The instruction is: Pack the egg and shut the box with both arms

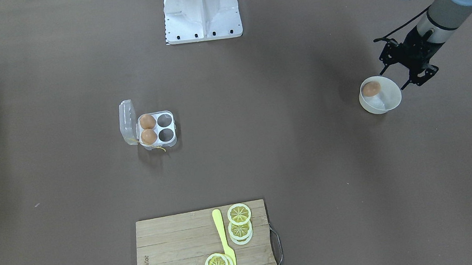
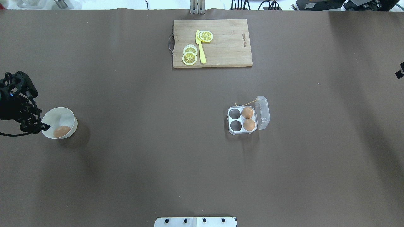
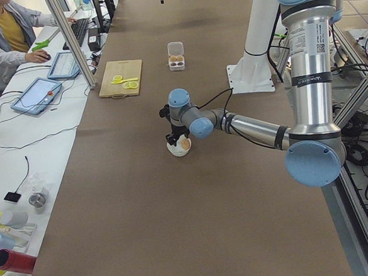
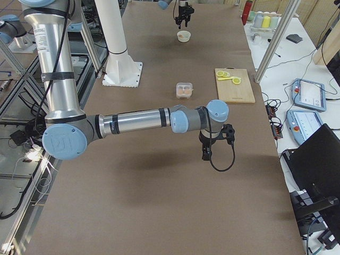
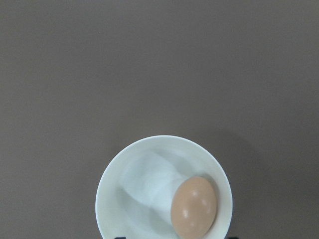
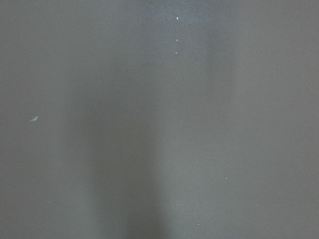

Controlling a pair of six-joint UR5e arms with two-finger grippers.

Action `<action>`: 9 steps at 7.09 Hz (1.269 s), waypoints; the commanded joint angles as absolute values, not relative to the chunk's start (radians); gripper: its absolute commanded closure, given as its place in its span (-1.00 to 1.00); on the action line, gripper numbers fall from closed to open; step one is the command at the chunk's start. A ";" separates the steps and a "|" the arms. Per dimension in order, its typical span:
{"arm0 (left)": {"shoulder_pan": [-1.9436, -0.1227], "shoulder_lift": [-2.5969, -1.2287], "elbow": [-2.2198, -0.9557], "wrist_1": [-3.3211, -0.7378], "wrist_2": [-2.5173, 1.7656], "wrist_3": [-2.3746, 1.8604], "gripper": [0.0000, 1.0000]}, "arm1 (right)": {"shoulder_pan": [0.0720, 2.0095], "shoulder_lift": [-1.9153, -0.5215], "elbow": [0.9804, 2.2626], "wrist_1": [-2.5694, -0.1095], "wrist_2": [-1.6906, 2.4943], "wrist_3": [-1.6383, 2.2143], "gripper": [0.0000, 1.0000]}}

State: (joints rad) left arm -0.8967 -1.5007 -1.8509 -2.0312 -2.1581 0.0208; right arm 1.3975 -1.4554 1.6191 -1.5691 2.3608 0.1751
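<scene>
Left gripper [image 1: 394, 77] hovering at bowl [image 1: 393, 105], fingers apart. Right gripper [image 4: 206, 155]: open, empty. Risk: egg [image 1: 371, 89] rolling aside, fingers clipping rim.

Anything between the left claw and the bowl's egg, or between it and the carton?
Nothing visible. The left claw is open above the white bowl, the egg uncovered inside; only bare table lies between it and the egg carton, whose lid is open.

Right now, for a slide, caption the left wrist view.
Brown egg lying in a white bowl on brown table.
</scene>
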 commanded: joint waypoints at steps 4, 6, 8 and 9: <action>-0.848 -1.542 -1.798 -2.033 -2.146 0.018 -0.34 | 1.397 -1.453 1.621 -1.569 2.359 0.178 -1.00; -0.842 -1.543 -1.792 -2.031 -2.146 0.018 -0.34 | 1.397 -1.453 1.620 -1.569 2.359 0.178 -1.00; -0.833 -1.551 -1.784 -2.031 -2.146 0.012 -0.32 | 1.397 -1.453 1.618 -1.569 2.359 0.178 -1.00; -0.828 -1.555 -1.783 -2.031 -2.146 0.012 -0.32 | 1.397 -1.453 1.618 -1.569 2.359 0.178 -1.00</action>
